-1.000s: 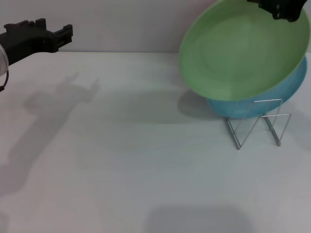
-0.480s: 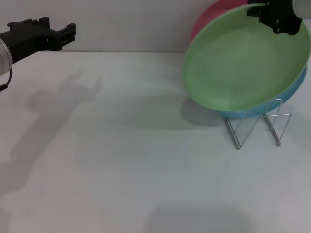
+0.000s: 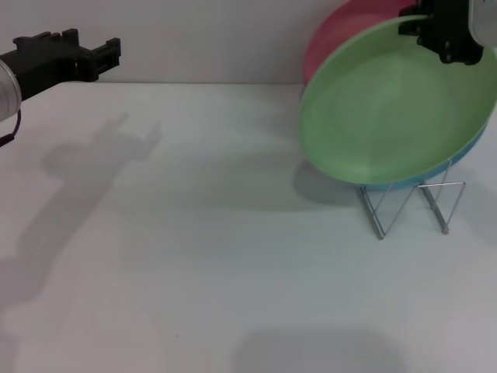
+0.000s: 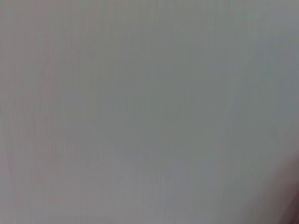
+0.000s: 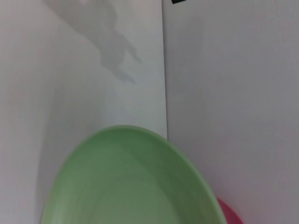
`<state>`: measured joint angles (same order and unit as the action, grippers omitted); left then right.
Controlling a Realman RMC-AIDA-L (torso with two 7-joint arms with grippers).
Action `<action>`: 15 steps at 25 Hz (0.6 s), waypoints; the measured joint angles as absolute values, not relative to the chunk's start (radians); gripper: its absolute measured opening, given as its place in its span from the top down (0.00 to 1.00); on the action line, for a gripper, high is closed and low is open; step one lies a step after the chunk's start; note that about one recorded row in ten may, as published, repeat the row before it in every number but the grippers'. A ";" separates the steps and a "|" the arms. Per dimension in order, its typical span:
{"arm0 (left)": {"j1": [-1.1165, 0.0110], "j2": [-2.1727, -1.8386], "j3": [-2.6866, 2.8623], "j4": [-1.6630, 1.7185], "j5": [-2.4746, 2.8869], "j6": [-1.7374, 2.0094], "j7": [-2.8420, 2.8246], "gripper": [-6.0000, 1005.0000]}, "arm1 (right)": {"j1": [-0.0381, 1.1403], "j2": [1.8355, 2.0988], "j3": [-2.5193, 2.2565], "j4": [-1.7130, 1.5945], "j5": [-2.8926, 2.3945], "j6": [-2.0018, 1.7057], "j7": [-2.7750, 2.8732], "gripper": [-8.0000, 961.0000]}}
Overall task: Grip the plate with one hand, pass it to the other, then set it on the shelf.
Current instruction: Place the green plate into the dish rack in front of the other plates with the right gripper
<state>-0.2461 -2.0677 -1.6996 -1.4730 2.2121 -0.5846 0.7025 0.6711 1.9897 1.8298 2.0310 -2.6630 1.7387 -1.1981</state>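
The light-green plate (image 3: 388, 116) hangs tilted at the right of the head view, its lower edge just above the silver wire shelf (image 3: 408, 200). My right gripper (image 3: 443, 35) is shut on the plate's upper rim. The right wrist view shows the plate (image 5: 126, 182) from above, close up. My left gripper (image 3: 97, 54) stays high at the far left, open and holding nothing, far from the plate. The left wrist view shows only a plain grey surface.
A turquoise-blue plate (image 3: 475, 149) stands in the shelf right behind the green one, showing only a thin edge. A pink plate (image 3: 342, 31) stands behind both, also seen as a pink plate (image 5: 230, 213) in the right wrist view. The white table (image 3: 194, 256) stretches left and forward.
The right gripper has carried the green plate down and slightly right toward the shelf, covering most of the blue plate and uncovering the pink one. The left gripper has hardly moved.
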 joint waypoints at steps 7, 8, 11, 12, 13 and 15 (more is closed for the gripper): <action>-0.254 -2.068 -1.699 -1.464 2.212 -0.584 0.702 0.36 | 0.657 1.996 1.821 2.029 -2.681 1.739 -1.212 0.93; -0.254 -2.068 -1.699 -1.464 2.212 -0.584 0.702 0.36 | 0.655 1.997 1.821 2.029 -2.685 1.739 -1.214 0.93; -0.258 -2.068 -1.700 -1.460 2.212 -0.584 0.703 0.36 | 0.648 1.998 1.821 2.029 -2.688 1.739 -1.220 0.93; -0.260 -2.068 -1.700 -1.458 2.212 -0.584 0.702 0.36 | 0.646 1.998 1.821 2.029 -2.688 1.739 -1.222 0.93; -0.260 -2.068 -1.700 -1.458 2.212 -0.584 0.702 0.36 | 0.645 1.998 1.821 2.029 -2.688 1.739 -1.223 0.93; -0.262 -2.068 -1.698 -1.457 2.212 -0.584 0.703 0.36 | 0.641 1.998 1.821 2.029 -2.688 1.739 -1.224 0.93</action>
